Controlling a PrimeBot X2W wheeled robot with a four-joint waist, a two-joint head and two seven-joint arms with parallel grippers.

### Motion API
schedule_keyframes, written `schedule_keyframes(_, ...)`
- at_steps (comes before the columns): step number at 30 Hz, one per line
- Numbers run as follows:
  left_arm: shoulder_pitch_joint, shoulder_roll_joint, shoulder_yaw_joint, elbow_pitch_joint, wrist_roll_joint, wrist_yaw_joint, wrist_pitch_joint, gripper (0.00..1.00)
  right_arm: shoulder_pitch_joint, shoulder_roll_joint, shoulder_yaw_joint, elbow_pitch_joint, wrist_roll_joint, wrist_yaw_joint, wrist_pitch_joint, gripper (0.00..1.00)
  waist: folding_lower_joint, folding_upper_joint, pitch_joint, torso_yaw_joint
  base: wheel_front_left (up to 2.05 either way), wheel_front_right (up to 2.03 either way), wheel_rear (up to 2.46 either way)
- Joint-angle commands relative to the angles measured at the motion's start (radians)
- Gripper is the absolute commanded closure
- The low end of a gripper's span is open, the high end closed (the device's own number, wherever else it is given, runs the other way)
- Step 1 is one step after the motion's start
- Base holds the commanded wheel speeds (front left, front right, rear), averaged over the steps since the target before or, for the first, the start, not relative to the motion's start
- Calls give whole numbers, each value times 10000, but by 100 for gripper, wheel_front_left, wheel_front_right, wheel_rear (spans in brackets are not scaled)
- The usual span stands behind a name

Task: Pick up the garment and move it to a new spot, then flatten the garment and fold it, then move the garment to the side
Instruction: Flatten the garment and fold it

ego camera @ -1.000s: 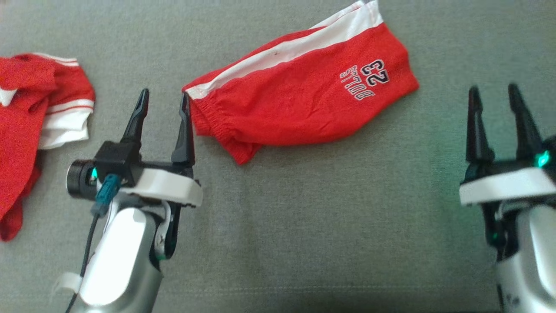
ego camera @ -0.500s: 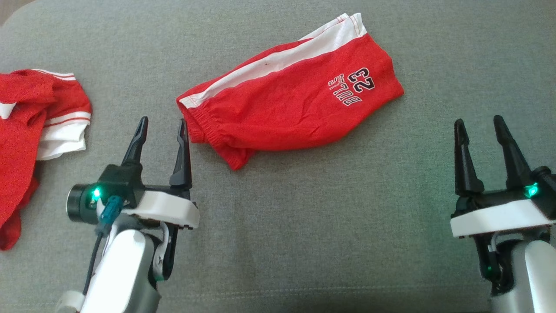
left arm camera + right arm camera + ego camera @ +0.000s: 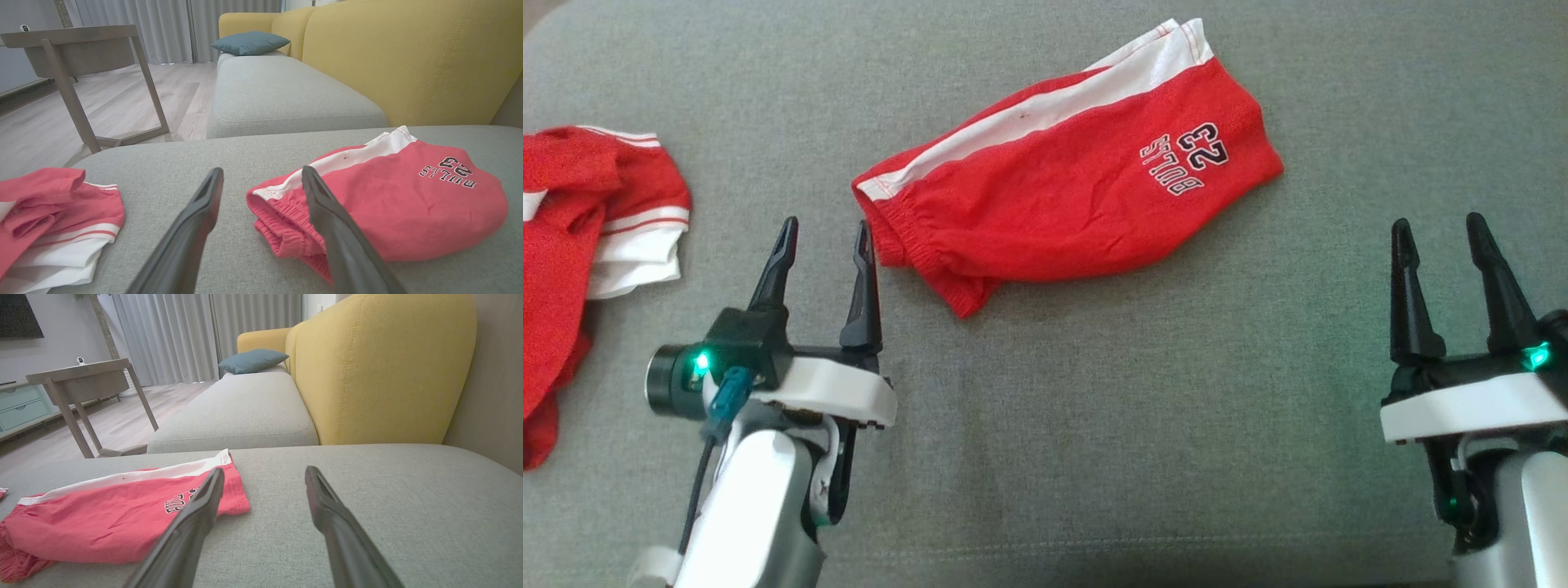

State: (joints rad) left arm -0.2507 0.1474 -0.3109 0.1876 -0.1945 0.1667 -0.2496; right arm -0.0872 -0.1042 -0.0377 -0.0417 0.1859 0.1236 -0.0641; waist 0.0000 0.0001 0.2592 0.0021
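Red shorts with a white side stripe and a "BULLS 23" print, the garment (image 3: 1070, 188), lie folded on the grey cushion (image 3: 1094, 425). In the left wrist view the garment (image 3: 392, 212) sits to the right of the fingers, its elastic waistband nearest. In the right wrist view the garment (image 3: 122, 518) lies to the left. My left gripper (image 3: 823, 233) stands open just left of the waistband, holding nothing. My right gripper (image 3: 1437, 229) stands open well to the right of the garment, empty too.
A second red and white garment (image 3: 596, 245) lies crumpled at the cushion's left edge. Yellow sofa backrests (image 3: 408, 61) rise behind, with another grey seat and a teal pillow (image 3: 249, 43). A wooden side table (image 3: 77, 53) stands on the wood floor.
Both grippers have drawn back toward the near edge, away from the garment. The head view has also shifted a little. The shorts lie where they were.
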Motion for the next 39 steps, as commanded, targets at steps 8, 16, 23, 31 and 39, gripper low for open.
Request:
schedule_keyframes(8,-644,-82,194,-698,294,-58,-122,0,-811,-632,201,-23,348,71,542,0,0,-1,784,335,0,0,0)
schedule_keyframes(16,-1146,-382,13,-986,383,-97,-122,0,-2714,-1839,832,960,1002,71,2061,0,0,-1,1903,915,0,0,0)
schedule_keyframes(23,-1623,-616,-121,-1025,460,-164,-122,0,-4525,-2786,1947,2279,1618,71,3659,0,0,-1,2499,1400,0,0,0)
schedule_keyframes(31,-1866,-762,-55,-996,518,-167,-122,0,-5715,-3292,3049,3445,2317,71,5313,0,0,-1,2721,1633,0,0,0)
schedule_keyframes(39,-1794,-841,61,-962,580,-205,-122,0,-5640,-3214,3338,3493,2982,71,6052,100,0,-1,2591,1571,0,0,0)
